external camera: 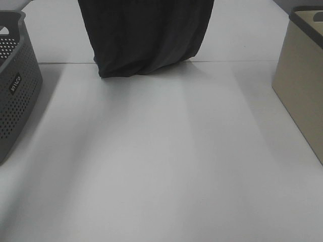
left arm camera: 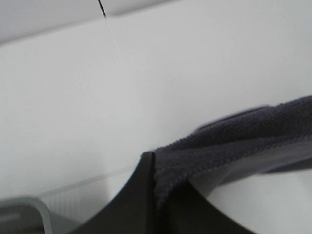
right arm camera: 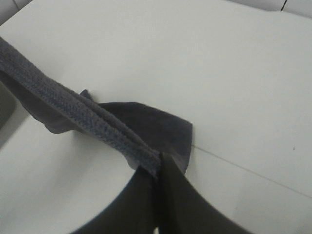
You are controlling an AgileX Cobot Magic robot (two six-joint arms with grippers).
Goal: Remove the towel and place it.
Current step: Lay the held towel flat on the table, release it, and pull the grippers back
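Observation:
The dark charcoal-grey towel (external camera: pixel 146 35) hangs from above the top edge of the exterior high view, its lower folds touching the white table at the far middle. Neither gripper shows in that view. In the left wrist view my left gripper (left arm camera: pixel 155 180) is shut on the towel's hemmed edge (left arm camera: pixel 234 141), which stretches away from the jaws. In the right wrist view my right gripper (right arm camera: pixel 160 163) is shut on another part of the towel's edge (right arm camera: pixel 73 114), with the cloth hanging below it over the table. The white tag is not visible.
A dark grey perforated basket (external camera: pixel 12 85) stands at the left edge of the white table (external camera: pixel 166 166). A beige bin (external camera: pixel 303 75) stands at the right edge. A table seam (external camera: pixel 242 61) runs across behind the towel's lower end.

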